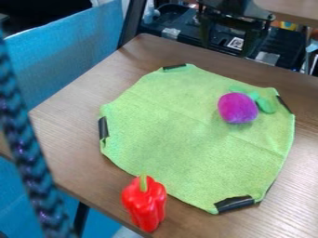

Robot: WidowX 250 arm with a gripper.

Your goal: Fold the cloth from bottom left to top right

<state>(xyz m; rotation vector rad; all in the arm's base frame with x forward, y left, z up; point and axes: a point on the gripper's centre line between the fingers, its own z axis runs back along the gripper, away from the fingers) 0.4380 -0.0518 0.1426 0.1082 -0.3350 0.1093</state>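
Brown table (74, 135), cloth (174, 144) below hand (227, 46), apart

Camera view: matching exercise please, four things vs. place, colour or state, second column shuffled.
1. Cloth
2. Purple toy
3. Pepper
4. Gripper

A. Near the view's top edge
B. Red, at the cloth's lower edge
C. Green, spread out
D. On the cloth, toward the upper right

Pairs: 1-C, 2-D, 3-B, 4-A
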